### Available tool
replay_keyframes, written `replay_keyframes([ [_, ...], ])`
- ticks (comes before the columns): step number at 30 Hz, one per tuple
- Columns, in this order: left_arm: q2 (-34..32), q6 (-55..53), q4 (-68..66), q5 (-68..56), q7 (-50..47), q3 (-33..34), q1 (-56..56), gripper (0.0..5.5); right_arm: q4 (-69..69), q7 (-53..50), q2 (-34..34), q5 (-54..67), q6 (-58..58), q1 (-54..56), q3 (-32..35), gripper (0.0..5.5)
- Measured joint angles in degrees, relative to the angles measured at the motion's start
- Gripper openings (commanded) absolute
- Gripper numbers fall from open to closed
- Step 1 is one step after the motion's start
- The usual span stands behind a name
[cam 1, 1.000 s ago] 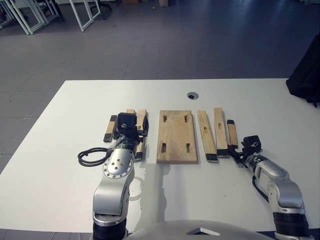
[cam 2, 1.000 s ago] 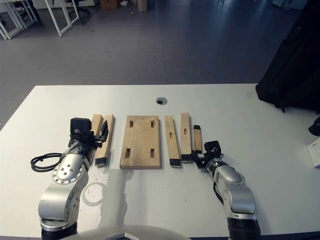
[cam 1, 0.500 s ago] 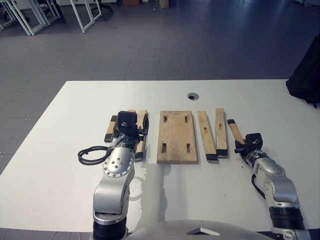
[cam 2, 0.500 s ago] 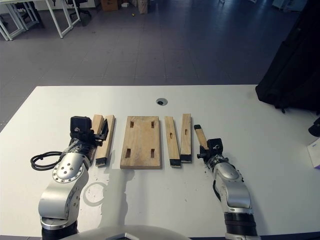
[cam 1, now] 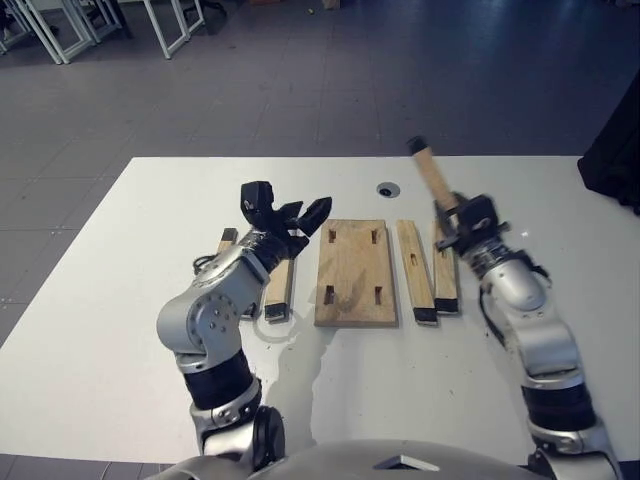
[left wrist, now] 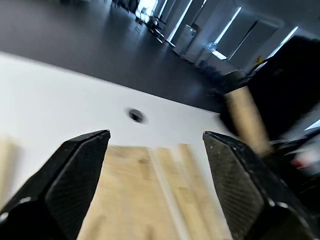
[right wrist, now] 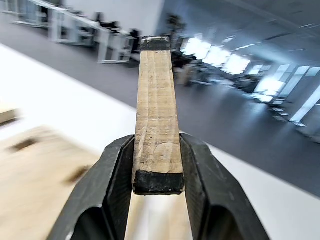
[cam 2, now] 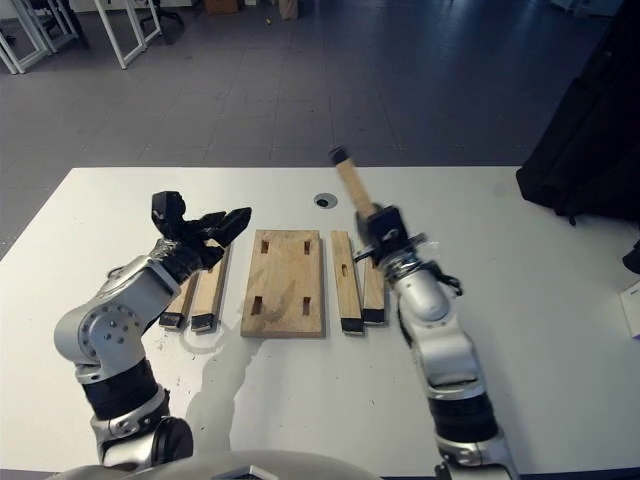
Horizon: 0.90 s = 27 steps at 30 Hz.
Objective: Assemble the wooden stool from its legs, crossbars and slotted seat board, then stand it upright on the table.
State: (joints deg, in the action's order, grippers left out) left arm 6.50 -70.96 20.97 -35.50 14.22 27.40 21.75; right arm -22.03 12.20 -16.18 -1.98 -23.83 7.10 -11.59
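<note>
Nothing joined yet, I judge; whole assembly left
Bench [cam 1: 120, 250]: parts lie flat
Seat board [cam 1: 353, 272] at centre, pale wood, four slots
Two slotted legs [cam 1: 414, 272] at its 3 o'clock, other pieces [cam 1: 281, 288] at 9 o'clock
Short dark-ended bar [cam 1: 430, 176] raised, tilted to 11 o'clock, clamped in right pincer [cam 1: 453, 216]
Left pincer [cam 1: 303, 212] part open, empty, over 9 o'clock pieces

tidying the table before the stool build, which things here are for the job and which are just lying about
For the job: slotted seat board; left bars and right bars flanking it; short bar clamped in the right gripper; left gripper, open, raised near the left bars.
Lying about: black bag on the table; white box at its right edge.
</note>
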Motion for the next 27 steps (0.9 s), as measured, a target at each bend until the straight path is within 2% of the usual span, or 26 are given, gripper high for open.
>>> replay_keyframes([
  [2, 0.96, -4.73, -4.49, -6.01, -1.13, 6.35, 2.37, 3.45, -0.56, 0.84, 1.14, -0.08, 0.30, -0.16, -1.95, 1.30],
  [5, 1.15, -8.95, -8.47, -11.07, -2.61, 10.76, 4.16, 3.45, -1.96, 1.61, 2.96, -0.13, 0.42, -0.15, -4.80, 1.30],
  [10, 1.06, -10.65, -12.27, -16.82, -5.19, 13.80, 6.04, 3.45, -4.21, 2.89, 4.74, -0.18, -0.04, -0.74, -9.64, 1.30],
  [15, 0.87, -10.65, -13.47, -22.29, -7.17, 14.06, 6.54, 3.45, -5.34, 3.30, 5.52, -0.21, -0.58, -2.52, -12.72, 1.30],
  [27, -2.47, -9.41, -14.70, -29.47, -11.23, 12.20, 6.45, 1.50, -6.71, 3.50, 6.03, -0.31, -2.31, -3.35, -12.73, 1.30],
])
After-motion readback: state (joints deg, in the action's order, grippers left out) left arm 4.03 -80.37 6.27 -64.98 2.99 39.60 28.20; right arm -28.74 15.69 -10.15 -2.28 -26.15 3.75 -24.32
